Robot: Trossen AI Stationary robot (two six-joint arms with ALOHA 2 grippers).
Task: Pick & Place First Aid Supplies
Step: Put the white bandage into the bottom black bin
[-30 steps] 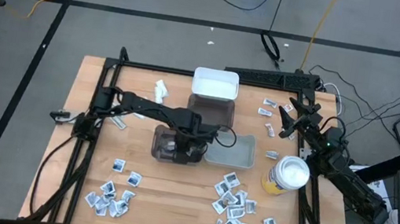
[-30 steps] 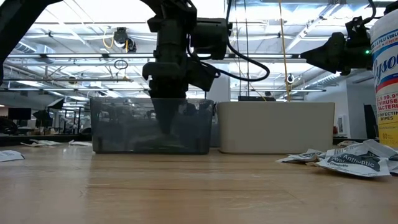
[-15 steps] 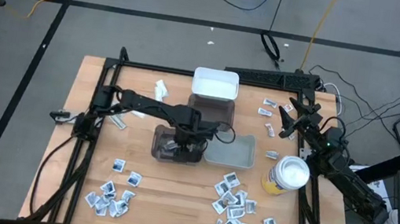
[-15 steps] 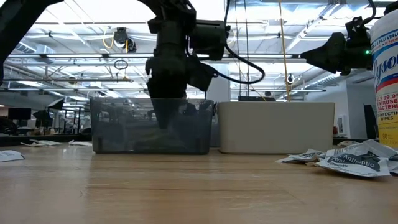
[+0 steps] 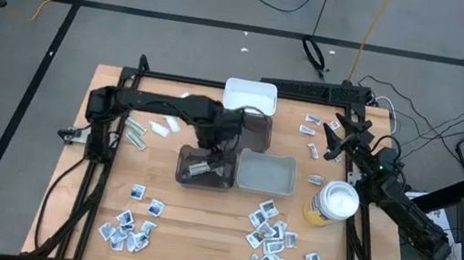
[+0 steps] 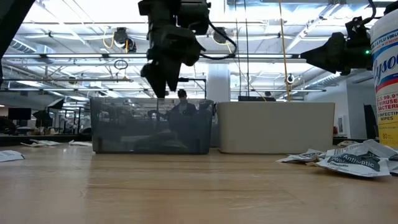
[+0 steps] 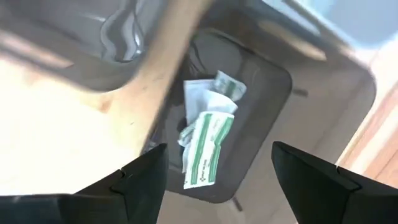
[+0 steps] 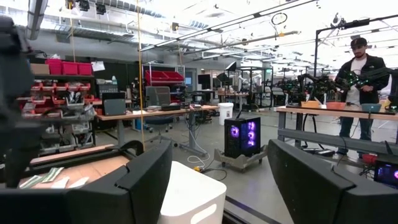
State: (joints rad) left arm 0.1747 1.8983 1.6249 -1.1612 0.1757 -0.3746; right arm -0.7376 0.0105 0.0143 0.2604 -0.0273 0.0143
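Flat paper packets [image 7: 208, 146] lie in smoky translucent bin [image 5: 206, 168]; left gripper [image 7: 217, 171] above, jaws wide, empty

packets [image 7: 208, 146] in the dark bin [image 5: 205, 168], tray [image 5: 266, 173] just right, canister [image 5: 332, 205] farther right

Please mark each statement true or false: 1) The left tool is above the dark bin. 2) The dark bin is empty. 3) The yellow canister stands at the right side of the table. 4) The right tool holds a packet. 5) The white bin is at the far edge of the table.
1) True. The left tool hangs open above the dark bin.
2) False. Packets lie inside it.
3) True. The yellow canister stands near the right arm.
4) False. The right tool is open and holds nothing.
5) True. The white bin sits at the far edge.
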